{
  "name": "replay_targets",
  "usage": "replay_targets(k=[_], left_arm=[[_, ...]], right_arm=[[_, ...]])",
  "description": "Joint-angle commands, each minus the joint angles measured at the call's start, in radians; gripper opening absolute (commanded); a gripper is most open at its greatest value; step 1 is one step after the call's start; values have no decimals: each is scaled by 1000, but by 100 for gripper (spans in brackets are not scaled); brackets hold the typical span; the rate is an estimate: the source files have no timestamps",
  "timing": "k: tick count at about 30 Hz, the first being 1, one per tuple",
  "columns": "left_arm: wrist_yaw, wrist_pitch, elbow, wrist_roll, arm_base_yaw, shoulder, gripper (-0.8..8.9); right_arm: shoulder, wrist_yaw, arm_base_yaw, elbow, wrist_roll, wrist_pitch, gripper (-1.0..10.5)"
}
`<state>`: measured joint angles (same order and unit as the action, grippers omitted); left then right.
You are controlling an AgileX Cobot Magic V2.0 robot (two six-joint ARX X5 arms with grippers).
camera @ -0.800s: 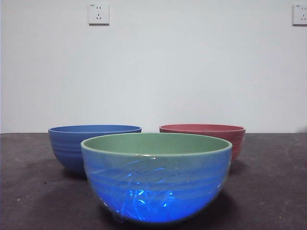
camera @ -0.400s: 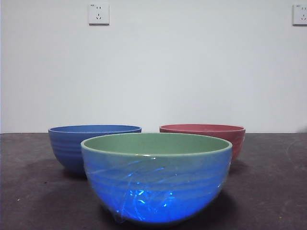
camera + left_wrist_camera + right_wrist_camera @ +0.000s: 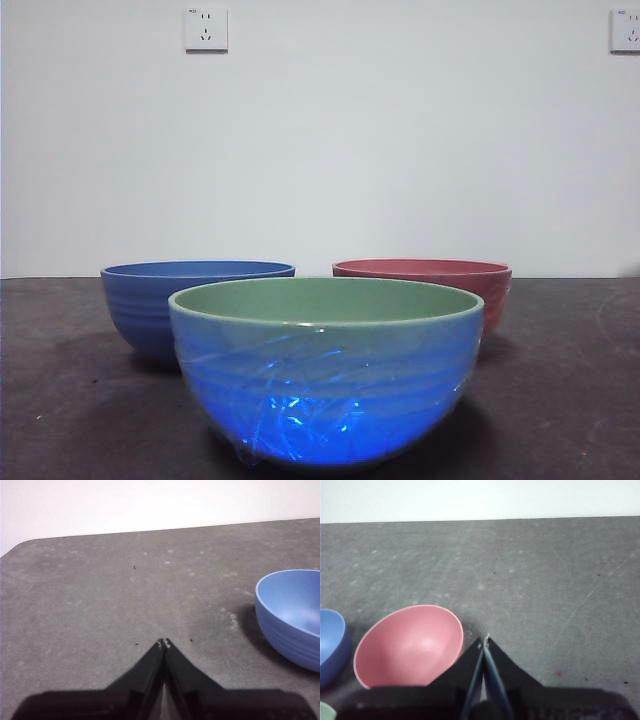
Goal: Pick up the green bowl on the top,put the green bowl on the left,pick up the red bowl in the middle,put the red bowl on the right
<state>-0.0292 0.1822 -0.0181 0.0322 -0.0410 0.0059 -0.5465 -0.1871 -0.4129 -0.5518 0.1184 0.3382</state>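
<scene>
The green bowl (image 3: 325,372) stands upright on the table, nearest the front camera, its glossy wall glowing blue; a sliver of its rim (image 3: 326,712) shows in the right wrist view. The red bowl (image 3: 425,288) stands behind it to the right, seen from above as (image 3: 410,646). My right gripper (image 3: 484,640) is shut and empty, above the table just beside the red bowl. My left gripper (image 3: 164,642) is shut and empty over bare table, apart from the matte blue bowl (image 3: 294,616). Neither arm shows in the front view.
The matte blue bowl (image 3: 190,305) stands behind the green bowl to the left, also seen at the edge of the right wrist view (image 3: 330,645). The dark grey table (image 3: 560,400) ends at a white wall carrying two sockets (image 3: 205,29).
</scene>
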Motion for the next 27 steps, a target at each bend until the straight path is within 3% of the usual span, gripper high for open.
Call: replay_targets(k=[1, 5, 8, 16, 27], left_arm=[[0, -2, 16, -10, 3, -2, -3], [1, -2, 16, -10, 3, -2, -3], [0, -2, 16, -10, 3, -2, -3], [0, -2, 16, -10, 3, -2, -3], [0, -2, 16, -10, 3, -2, -3]], right_arm=[[72, -7, 8, 15, -98, 56, 1], [209, 46, 73, 91, -157, 51, 1], [325, 177, 171, 200, -171, 22, 1], [493, 334, 319, 439, -161, -63, 1], [525, 343, 319, 538, -124, -150, 1]])
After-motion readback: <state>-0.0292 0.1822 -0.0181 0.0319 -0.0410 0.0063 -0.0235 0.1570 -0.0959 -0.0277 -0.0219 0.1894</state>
